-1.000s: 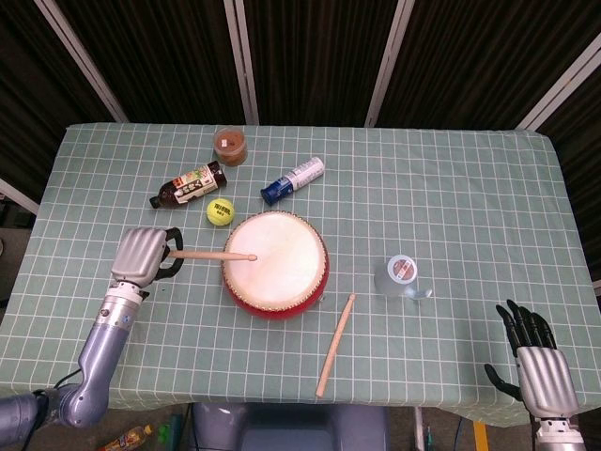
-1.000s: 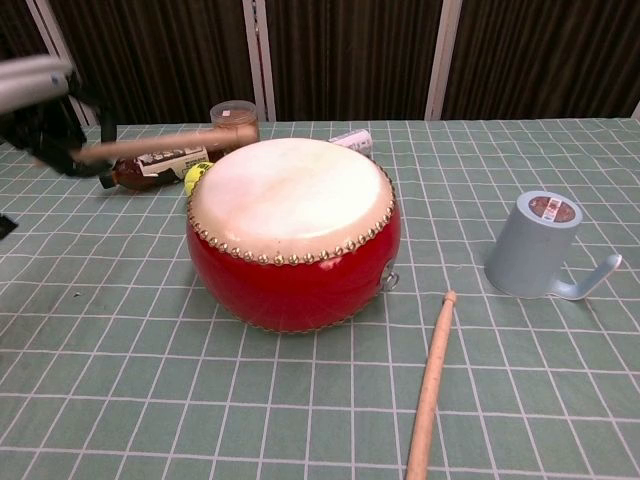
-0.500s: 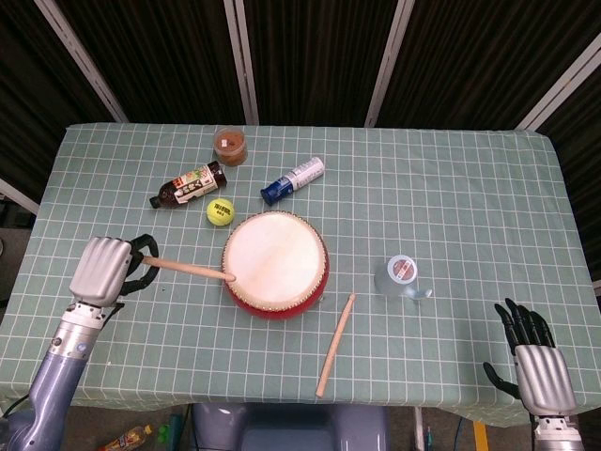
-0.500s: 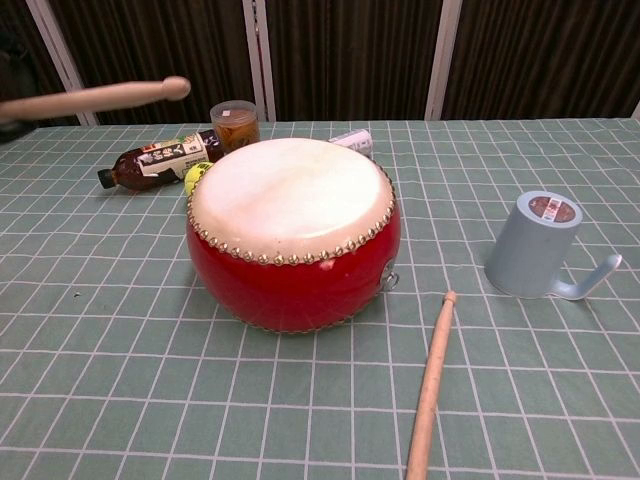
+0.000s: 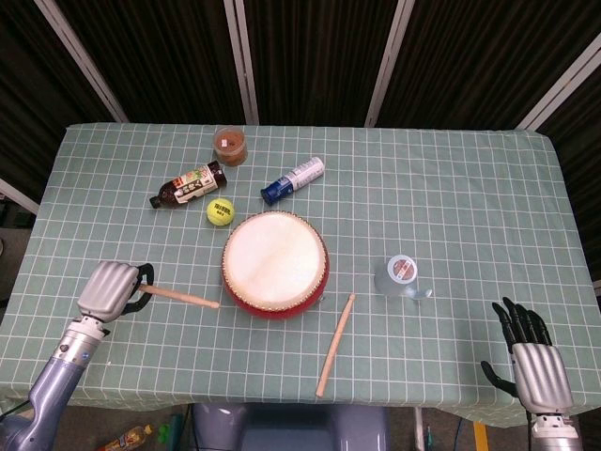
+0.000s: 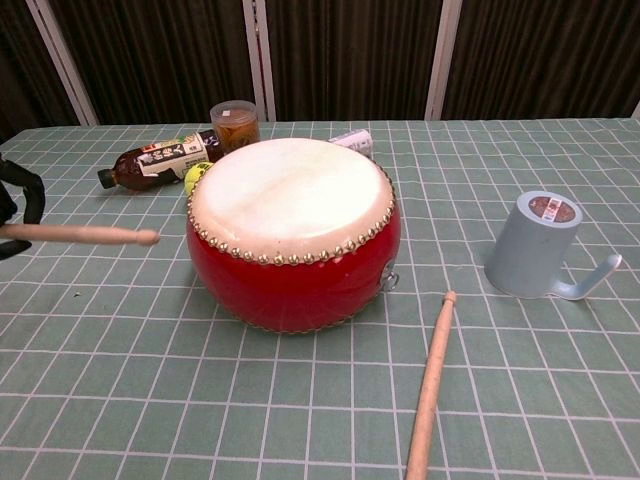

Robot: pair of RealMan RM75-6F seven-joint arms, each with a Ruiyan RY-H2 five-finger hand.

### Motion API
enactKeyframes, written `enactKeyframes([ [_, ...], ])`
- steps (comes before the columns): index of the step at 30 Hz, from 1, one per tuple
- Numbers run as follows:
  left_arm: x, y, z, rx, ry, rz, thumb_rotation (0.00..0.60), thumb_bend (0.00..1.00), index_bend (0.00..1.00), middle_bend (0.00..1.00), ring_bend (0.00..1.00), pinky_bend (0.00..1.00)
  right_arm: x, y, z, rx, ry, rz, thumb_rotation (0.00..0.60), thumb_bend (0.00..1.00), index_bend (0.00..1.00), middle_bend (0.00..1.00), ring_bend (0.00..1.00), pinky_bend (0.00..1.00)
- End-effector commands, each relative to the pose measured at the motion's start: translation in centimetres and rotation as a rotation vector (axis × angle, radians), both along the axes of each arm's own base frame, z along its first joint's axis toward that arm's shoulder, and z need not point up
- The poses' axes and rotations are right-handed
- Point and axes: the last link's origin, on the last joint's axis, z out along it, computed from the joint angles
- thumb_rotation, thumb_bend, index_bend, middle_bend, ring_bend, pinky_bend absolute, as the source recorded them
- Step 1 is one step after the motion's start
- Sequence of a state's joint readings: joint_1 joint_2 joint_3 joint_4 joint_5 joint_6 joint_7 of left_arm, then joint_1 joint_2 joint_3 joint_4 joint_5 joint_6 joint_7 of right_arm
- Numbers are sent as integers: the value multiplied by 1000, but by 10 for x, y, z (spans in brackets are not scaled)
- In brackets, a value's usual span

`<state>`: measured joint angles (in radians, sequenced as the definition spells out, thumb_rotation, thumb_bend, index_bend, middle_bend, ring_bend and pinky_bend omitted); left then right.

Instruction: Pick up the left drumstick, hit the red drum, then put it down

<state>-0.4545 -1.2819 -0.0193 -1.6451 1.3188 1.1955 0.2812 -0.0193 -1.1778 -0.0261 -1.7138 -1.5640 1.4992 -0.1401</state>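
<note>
Dark slatted panels with pale metal uprights close off the back of the room, and in front of them stands a table (image 5: 451, 188) under a green cloth ruled in white squares, flat and a little wrinkled, which should give some grip to anything laid on it. On the cloth sit a red drum (image 5: 274, 264) with a pale skin, and beyond it a brown drink bottle (image 5: 188, 184) on its side, a yellow tennis ball (image 5: 220, 210), a small jar (image 5: 230, 144) and a blue-capped white bottle (image 5: 292, 179); a grey cup (image 5: 400, 276) lies to the right. The left drumstick (image 5: 183, 296) is held at its butt end by the left hand (image 5: 111, 287), fingers wrapped round it, the tip pointing at the drum's side but stopping short of it; in the chest view it hangs level above the cloth. It looks like plain wood, so probably light, stiff and smooth, easy to roll once released, and best held near the butt as it is now. A second drumstick (image 5: 335, 345) lies untouched in front of the drum. The right hand (image 5: 531, 355) rests at the near right edge, holding nothing, fingers apart. With the stick low and clear of the drum, setting it down seems the step in hand.
</note>
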Motion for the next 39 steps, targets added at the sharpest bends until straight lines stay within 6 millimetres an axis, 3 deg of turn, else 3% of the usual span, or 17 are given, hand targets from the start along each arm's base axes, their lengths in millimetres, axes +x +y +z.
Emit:
enactKeyframes([
  [1, -4, -1, -13, -37, 49, -4, 600, 400, 593, 802, 735, 766, 0, 0, 0, -1, -2, -1, 600, 293, 0, 0, 0, 70],
  [10, -5, -4, -23, -44, 91, 7, 600, 317, 501, 590, 518, 576, 0, -1, 1, -1, -5, 0, 600, 294, 0, 0, 0, 70],
  [14, -7, -5, -21, -48, 102, 23, 600, 226, 368, 432, 364, 438, 0, -1, 1, 1, -3, 0, 600, 293, 0, 0, 0, 69],
  [19, -5, -6, -15, -48, 95, 29, 600, 171, 241, 316, 283, 351, 0, -1, 0, 2, 0, -1, 600, 294, 0, 0, 0, 70],
  [23, -5, -5, -8, -28, 73, 31, 600, 156, 152, 223, 187, 267, 0, -2, 0, 2, 2, -2, 600, 294, 0, 0, 0, 70],
  [26, -7, -5, -1, -8, 62, 34, 600, 133, 117, 194, 177, 239, 0, -2, 0, 3, 4, -3, 600, 294, 0, 0, 0, 70],
  [34, -14, -8, 21, 32, 25, 47, 600, 3, 28, 71, 61, 150, 0, -3, 0, 7, 9, -5, 600, 294, 0, 0, 0, 70],
  [39, -24, -21, 50, 98, -1, 25, 600, 0, 0, 1, 0, 16, 0, -3, 0, 7, 10, -6, 600, 294, 0, 0, 0, 70],
])
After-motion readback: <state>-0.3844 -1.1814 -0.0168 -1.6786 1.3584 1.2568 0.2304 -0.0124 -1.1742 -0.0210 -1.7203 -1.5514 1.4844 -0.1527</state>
